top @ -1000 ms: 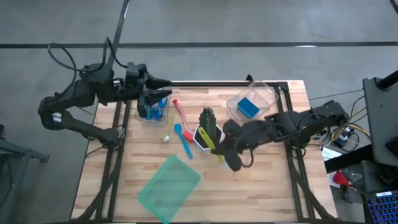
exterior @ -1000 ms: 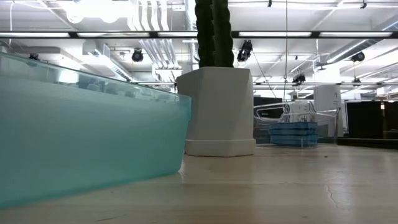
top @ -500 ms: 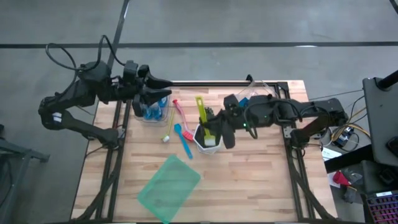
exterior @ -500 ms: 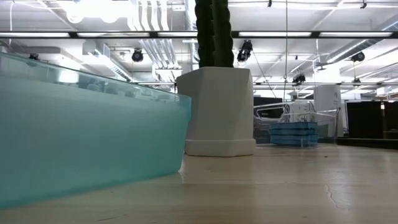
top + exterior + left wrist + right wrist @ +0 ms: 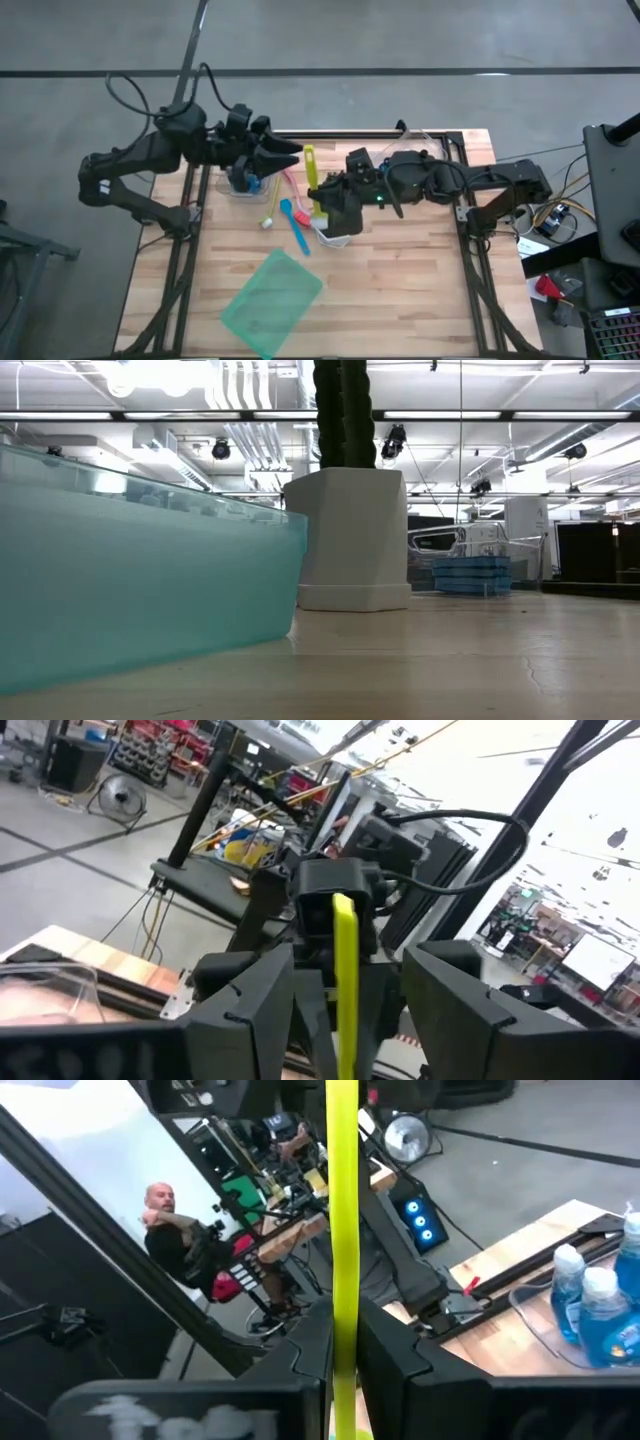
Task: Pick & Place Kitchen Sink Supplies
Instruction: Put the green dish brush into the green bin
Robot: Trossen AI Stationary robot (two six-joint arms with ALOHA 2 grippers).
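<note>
The right tool [image 5: 322, 197] is clamping a thin, flat lime brush [image 5: 309, 166] near the middle of the desk [image 5: 420, 290], its long handle pointing toward the far edge. The left tool [image 5: 285, 150], its fingers standing apart, is hovering by the far left corner above a clear bin holding blue bottles [image 5: 244, 181]; two white-capped ones are showing in the right wrist view. Three utensils, red [image 5: 291, 184], yellow [image 5: 271, 211] and blue [image 5: 294, 225], are lying beside it.

The wooden table [image 5: 420, 290] carries a green sheet [image 5: 272, 302], a blue utensil [image 5: 293, 225] and a white pot [image 5: 348, 540].
</note>
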